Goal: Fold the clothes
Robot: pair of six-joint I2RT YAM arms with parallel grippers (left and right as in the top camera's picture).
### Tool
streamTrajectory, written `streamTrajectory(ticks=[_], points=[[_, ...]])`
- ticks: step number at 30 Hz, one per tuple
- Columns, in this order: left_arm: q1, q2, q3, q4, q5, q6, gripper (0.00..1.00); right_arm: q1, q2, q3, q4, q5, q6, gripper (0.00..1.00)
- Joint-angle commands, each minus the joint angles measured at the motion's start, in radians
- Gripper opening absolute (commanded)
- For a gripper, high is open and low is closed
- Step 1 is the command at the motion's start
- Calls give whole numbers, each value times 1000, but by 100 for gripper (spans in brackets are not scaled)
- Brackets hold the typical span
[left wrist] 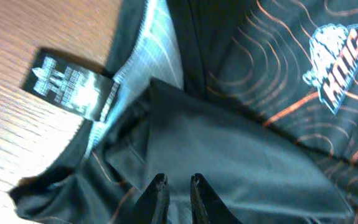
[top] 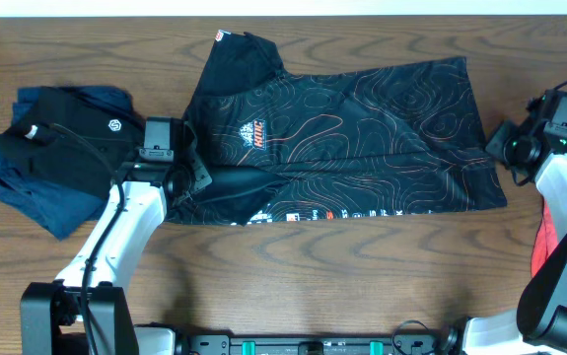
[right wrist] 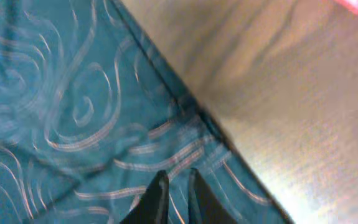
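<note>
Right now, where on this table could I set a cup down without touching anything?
The widest bare wood is the front strip of the table, between the jersey and the near edge. Smaller patches: beyond the dark pile, and the back right corner. Crowded at the jersey's ends: left hand by the pile, right hand by the red shirt.

a wooden table (top: 362, 286) fills almost the whole overhead view; its top is dark brown with long grain running left to right, streaked in lighter and darker bands; along the far edge a narrow pale strip (top: 293, 5) of off-white surface shows beyond the wood, though whether it is wall or floor cannot be told; the light is even and soft, with only faint shadows on the boards; close up from the wrists the wood looks warmer and paler, with a dull sheen
</note>
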Motion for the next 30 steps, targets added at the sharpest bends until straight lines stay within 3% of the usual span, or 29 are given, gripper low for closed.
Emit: streamTrajectory(ticks=[1,7,11,30], points=[[-14,9,-6,-10,87,66,17,13,10,-1,-59,49,-5,12],[-82,9,-6,-24,95,127,37,12,10,-1,-240,204,66,19],[-132,9,-6,-32,94,168,38,12,10,-1,-306,247,69,30],[-247,129,-6,79,104,312,43,6,10,-1,-336,289,70,35]])
